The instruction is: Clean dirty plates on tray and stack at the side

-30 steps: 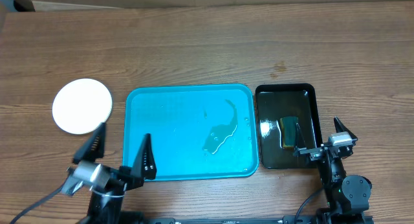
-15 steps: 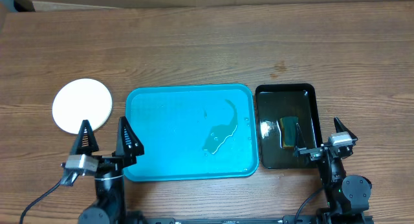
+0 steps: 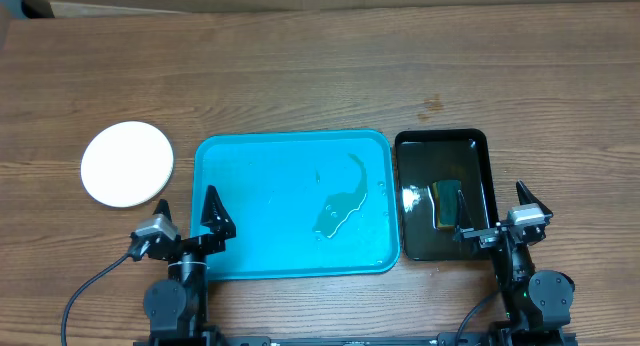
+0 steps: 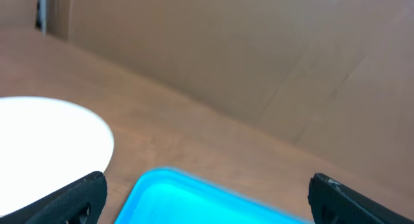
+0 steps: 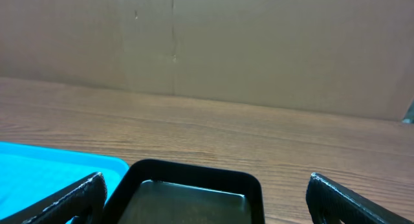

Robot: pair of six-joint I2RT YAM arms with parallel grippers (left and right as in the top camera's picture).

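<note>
- Since a second ago the left gripper (image 3: 188,224) has been swinging about by the near edge of the tabletop (image 3: 320,76): first it was leaning over the near left corner of the tray (image 3: 250,176), then it was standing further out toward the plates (image 3: 127,164), and now it is sitting drawn in between the two; everything else is lying as it was
- Its jaws are standing wide apart, one finger hanging over the tray's near left corner and the other over bare wood; in the left wrist view the black fingers (image 4: 71,198) are framing tabletop, white plate (image 4: 45,140) and blue rim (image 4: 194,191)
- The plates are showing from above as a single white round toward the left edge of the tabletop, outside the tray and near its far left corner without touching it; how many are lying stacked there I cannot tell
- The tray is lying at the middle of the tabletop, close to the near edge, with a wet streak (image 3: 340,201) shining toward its right side
- Just beside its right rim a black tray (image 3: 440,136) is lying with a sponge (image 3: 447,204) inside
- The right gripper (image 3: 498,218) is hanging at that black tray's near right corner, jaws spread wide, its fingers (image 5: 65,201) framing the black rim (image 5: 194,169) and wood
</note>
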